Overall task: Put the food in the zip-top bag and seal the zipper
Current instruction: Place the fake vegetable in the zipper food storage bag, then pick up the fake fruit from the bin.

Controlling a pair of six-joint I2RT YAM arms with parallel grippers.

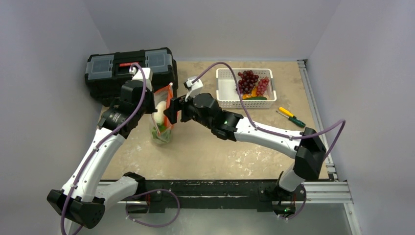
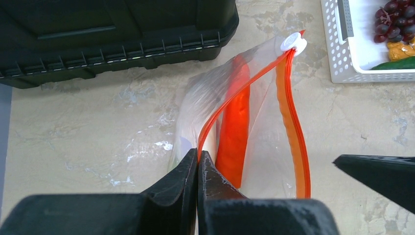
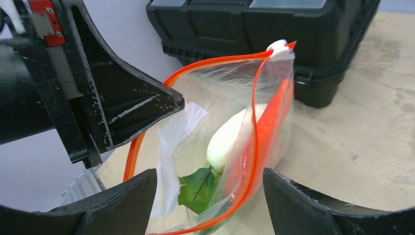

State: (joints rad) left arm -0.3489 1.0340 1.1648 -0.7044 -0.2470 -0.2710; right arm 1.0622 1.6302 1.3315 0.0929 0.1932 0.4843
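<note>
Grey walls closed in the beige counter [image 1: 220, 152]. Near its far left corner, just in front of a black toolbox [image 1: 129, 66], the zip-top bag [image 1: 162, 122] was held upright. It was clear and crinkly, with the mouth open. The two orange-red lines of the zipper [image 2: 293, 122] met at a white slider [image 2: 293, 43]. Inside were an orange carrot [image 2: 235, 127], a white bulb [image 3: 227, 139] and a green leaf [image 3: 198, 188]. The left gripper [image 2: 197, 159] had its jaws closed on one zipper lip. The right gripper [image 3: 209, 176] faced the mouth with its jaws wide apart. Grape bunches [image 1: 249, 81] lay in a white basket [image 1: 227, 93] toward the far right corner.

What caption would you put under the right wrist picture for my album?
Framed by the right arm's open jaws, the zip-top bag, mouth unsealed, holds a white bulb, carrot and green leaf.
</note>
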